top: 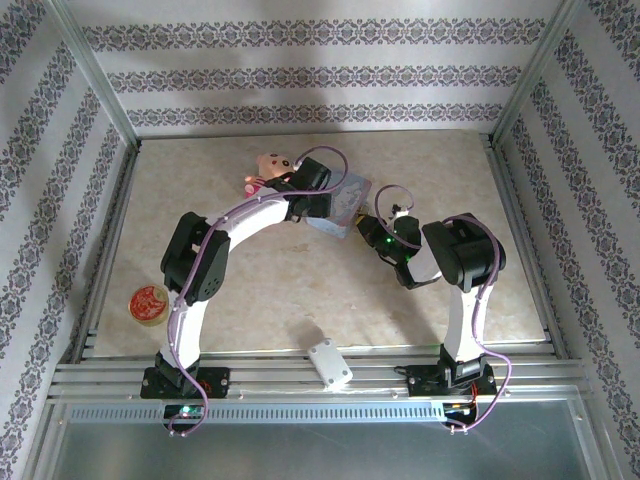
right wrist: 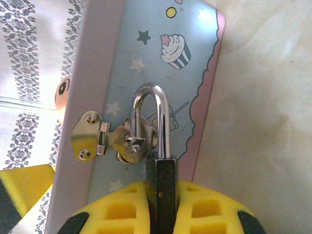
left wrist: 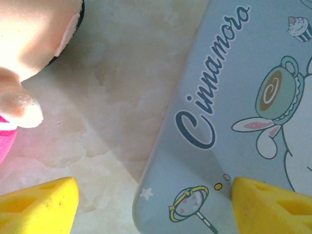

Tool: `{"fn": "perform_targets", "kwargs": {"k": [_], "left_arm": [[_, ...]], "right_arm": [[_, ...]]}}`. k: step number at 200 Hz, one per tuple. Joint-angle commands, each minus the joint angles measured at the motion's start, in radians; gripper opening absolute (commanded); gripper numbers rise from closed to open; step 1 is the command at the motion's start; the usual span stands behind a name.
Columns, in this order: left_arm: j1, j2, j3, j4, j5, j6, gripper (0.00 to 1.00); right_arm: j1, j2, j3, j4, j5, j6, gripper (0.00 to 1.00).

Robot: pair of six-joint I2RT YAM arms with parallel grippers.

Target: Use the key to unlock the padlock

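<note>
Where the right end effector (right wrist: 161, 207) grips: its yellow pads (right wrist: 117, 209) are pressed against both sides of the padlock (right wrist: 161, 178), pinching the dark body between them.
Padlock: it hangs at the tin's side wall, body down in the pads and pale shackle (right wrist: 151, 117) arching away from them.
Shackle: it is threaded through the loop of the metal hasp (right wrist: 92, 136). One leg runs into the body, and the other is covered by the hasp, so I cannot tell whether it is seated.
Hasp: it is fixed by two rivets to the pale side wall.
Tin (right wrist: 146, 53): light blue, printed with stars and a cupcake. In the top view it lies between the two wrists.
Left end effector (left wrist: 153, 209): spread. One yellow finger (left wrist: 39, 204) is over bare table and the other is against the tin's printed lid. The tin's rounded corner lies between them.
Plush toy (top: 268, 168): pink and cream, just beyond the left wrist and near the tin.
Table (top: 300, 290): marbled beige.
Near edge: a red round disc (top: 150, 303) sits beside the left arm, and a white box (top: 328, 363) lies on the rails between the bases.
</note>
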Motion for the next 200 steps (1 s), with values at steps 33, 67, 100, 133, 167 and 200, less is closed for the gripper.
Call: {"fn": "perform_targets", "kwargs": {"k": [33,67,100,133,167,200], "left_arm": [[0.006,0.061,-0.091,-0.236,-0.052,0.065,0.80],[0.006,0.059,-0.097,-0.231,-0.051,0.059,0.80],[0.006,0.059,-0.100,-0.230,-0.058,0.059,0.80],[0.008,0.060,-0.103,-0.229,-0.071,0.064,0.80],[0.013,0.060,-0.099,-0.236,-0.090,0.069,0.80],[0.017,0.054,-0.100,-0.235,-0.088,0.065,0.80]], "right_arm": [[-0.033,0.053,0.061,0.104,0.086,0.071,0.00],[-0.036,0.077,0.107,0.173,0.041,0.147,0.00],[-0.044,0.030,0.092,0.167,0.002,0.128,0.00],[-0.064,-0.072,0.078,-0.058,-0.056,0.009,0.00],[-0.038,-0.191,0.199,-0.726,-0.007,-0.334,0.00],[0.008,-0.239,0.308,-1.165,0.227,-0.594,0.00]]}}
